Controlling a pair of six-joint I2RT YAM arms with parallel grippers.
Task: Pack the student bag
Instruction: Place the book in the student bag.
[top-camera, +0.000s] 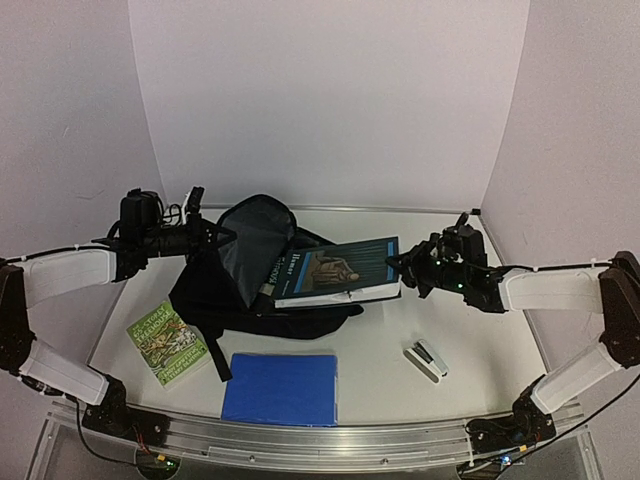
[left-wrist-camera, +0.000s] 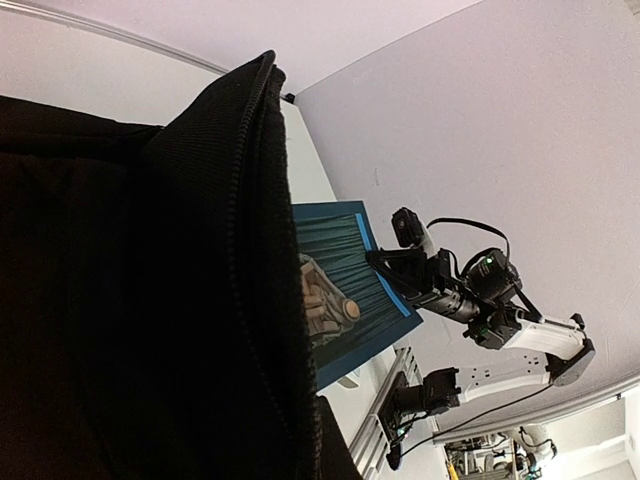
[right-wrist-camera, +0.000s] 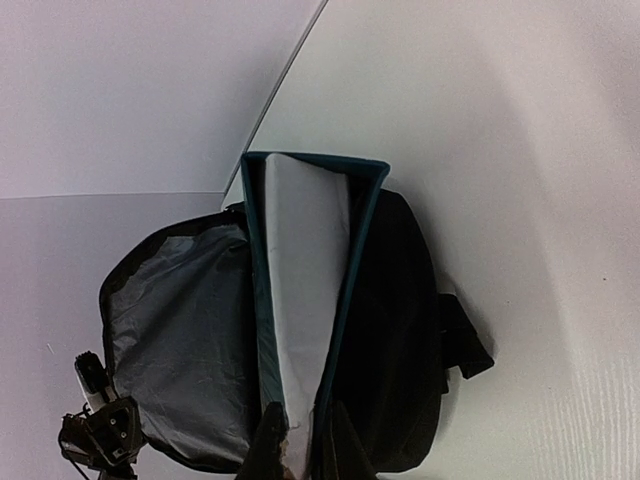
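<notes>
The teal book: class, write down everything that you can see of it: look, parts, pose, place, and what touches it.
The teal book is thick, with a dark teal cover bearing a picture and white lettering, and a white page block. It lies nearly flat, cover up, with its left end reaching the open mouth of the student bag and seemingly resting on the black fabric. The right gripper clamps its opposite edge.

White arm links (top-camera: 65, 275), black joints (top-camera: 622, 300)
</notes>
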